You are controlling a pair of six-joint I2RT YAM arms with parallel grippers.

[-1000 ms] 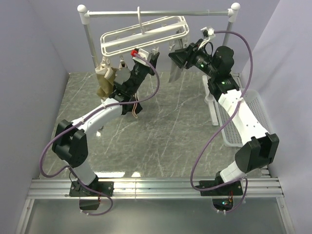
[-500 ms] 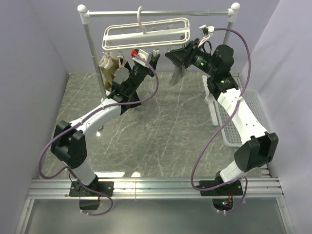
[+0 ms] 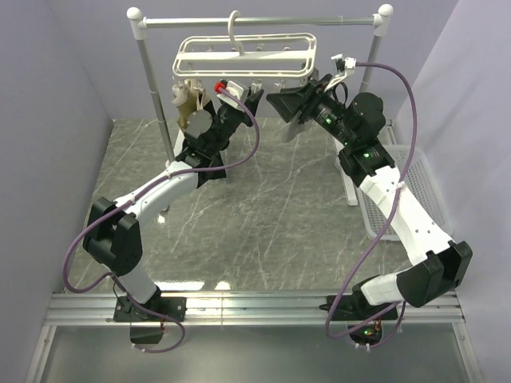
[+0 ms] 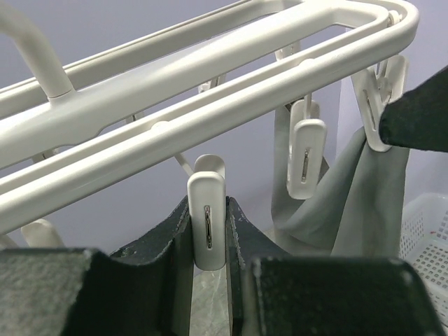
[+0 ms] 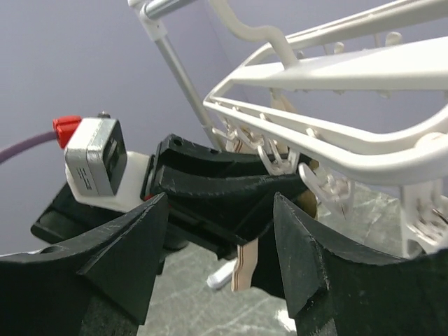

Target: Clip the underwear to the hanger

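Note:
The white hanger (image 3: 239,54) hangs level from the metal rail; it also shows in the left wrist view (image 4: 210,91) and the right wrist view (image 5: 364,70). My left gripper (image 3: 243,97) is raised to its row of clips. Its fingers (image 4: 208,204) press both sides of one white clip (image 4: 207,245). The underwear (image 5: 245,269) shows as a tan waistband strip with black fabric hanging below the left gripper (image 5: 231,185). Its top is hidden. My right gripper (image 3: 289,104) is open and empty (image 5: 220,203), facing the left gripper from the right.
A grey garment (image 3: 286,126) hangs from a right-end clip (image 4: 378,119). A tan garment (image 3: 186,108) hangs at the hanger's left end. The metal rail (image 3: 263,21) stands on white posts. A white basket (image 3: 399,183) sits at the table's right edge.
The hanger has swung from tilted to level. My left gripper has stayed at the clips. My right arm has reached further left towards the hanger.

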